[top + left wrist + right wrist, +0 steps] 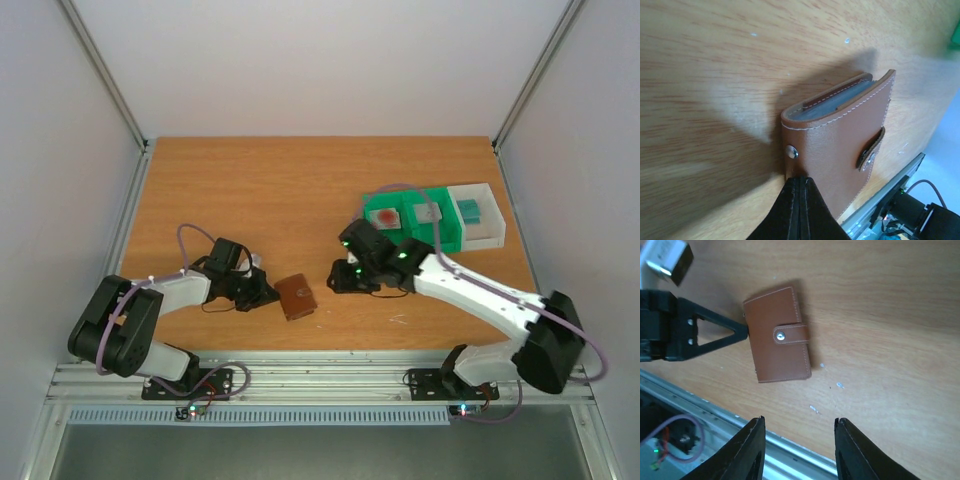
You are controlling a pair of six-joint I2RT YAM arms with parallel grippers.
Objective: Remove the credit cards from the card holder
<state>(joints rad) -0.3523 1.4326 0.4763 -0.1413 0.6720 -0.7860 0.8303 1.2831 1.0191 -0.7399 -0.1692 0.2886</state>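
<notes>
The card holder point(295, 296) is a brown leather wallet lying closed on the wooden table, its tab across the top face point(790, 334). Blue-grey pocket edges show at its far end point(840, 97). My left gripper point(800, 179) is shut, its tips against the wallet's near edge point(746, 330). The right gripper point(799, 422) hangs open to the wallet's right, nothing between its fingers. Credit cards lie in the bins: a pinkish one with a red blot point(385, 216), a grey one point(428, 213) and a teal one point(468, 209).
A green bin point(445, 238) and a white bin point(492, 222) stand at the right behind the right arm. The table's metal front rail point(790, 455) runs just below the right gripper. Frame posts rise at both back corners.
</notes>
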